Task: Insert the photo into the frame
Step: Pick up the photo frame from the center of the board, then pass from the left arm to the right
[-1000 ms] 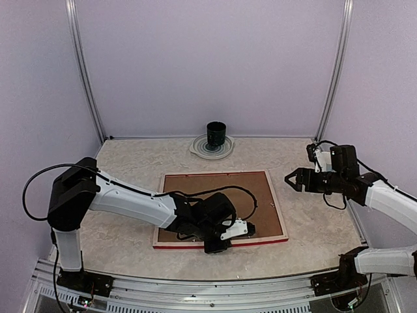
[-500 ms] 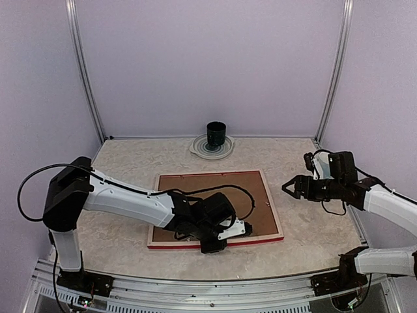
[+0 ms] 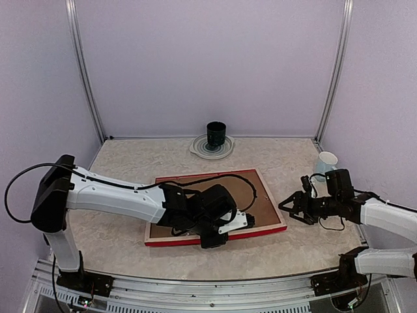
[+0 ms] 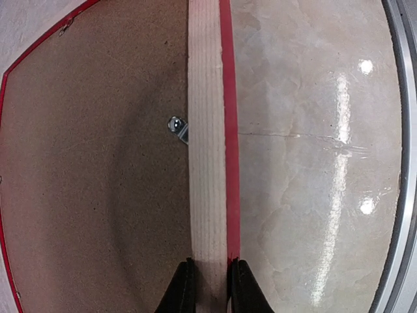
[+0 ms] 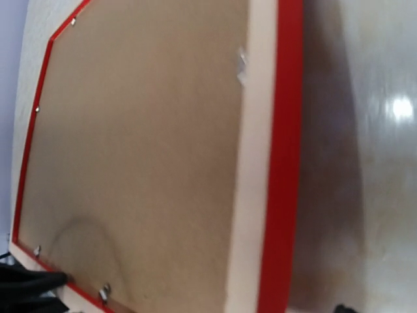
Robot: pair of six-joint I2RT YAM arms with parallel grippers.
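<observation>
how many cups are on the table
2: a dark cup on a plate at back centre; a white cup at the far right edge. More could be hidden behind the arms.

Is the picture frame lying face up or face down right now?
Face down. The frame shows its pale wood back, and the brown backing board faces up with a metal clip on it. Only red edges show.

A robotics laboratory cell is pictured, enclosed by plain lilac walls and metal posts, with a white left arm and right arm bolted beside a marbled tabletop.
</observation>
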